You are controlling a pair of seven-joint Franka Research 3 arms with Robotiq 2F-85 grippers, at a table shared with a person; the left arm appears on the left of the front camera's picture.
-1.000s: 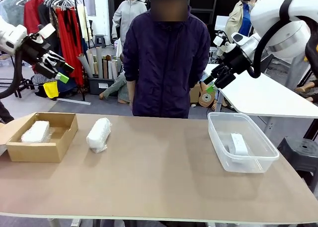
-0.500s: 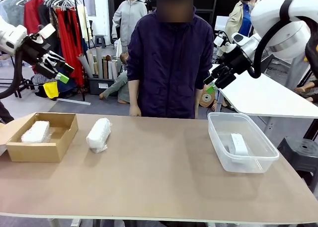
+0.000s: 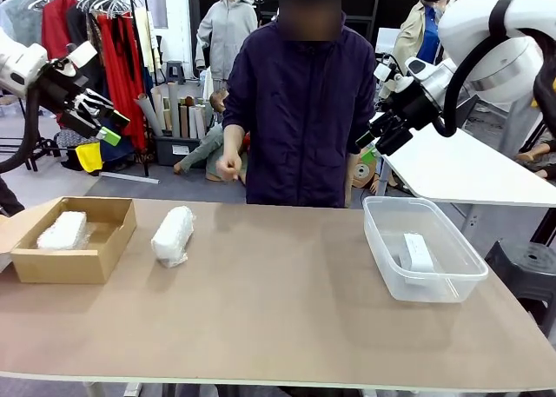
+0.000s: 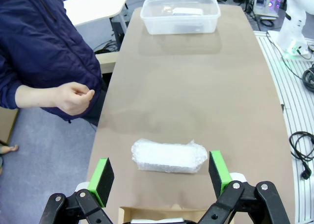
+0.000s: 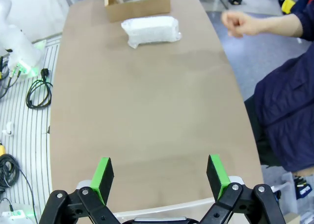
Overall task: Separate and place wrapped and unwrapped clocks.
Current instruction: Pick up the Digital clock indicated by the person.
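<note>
- Brown table [image 3: 278,310]; clothes rack [image 3: 104,32] behind.
- Left gripper [image 4: 159,167] wide, empty; one bundle [image 4: 169,156] below it, another [image 3: 62,230] in box [image 3: 61,265].
- Right gripper [image 5: 159,167] wide, empty; block [image 3: 417,251], apparently, in tub [image 3: 382,241] below.

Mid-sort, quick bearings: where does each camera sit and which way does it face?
Front view: fixed on the robot's side, facing across the brown table at the standing person; left arm and right arm raised, jaws open.
Left wrist view: high over the table's left end, facing the clear plastic tub; own green-padded jaws below.
Right wrist view: high over the right end, facing the open cardboard box; own jaws below.
Shared: both wrist views hold the crinkly white wrapped bundle on the table and the person's hand.
</note>
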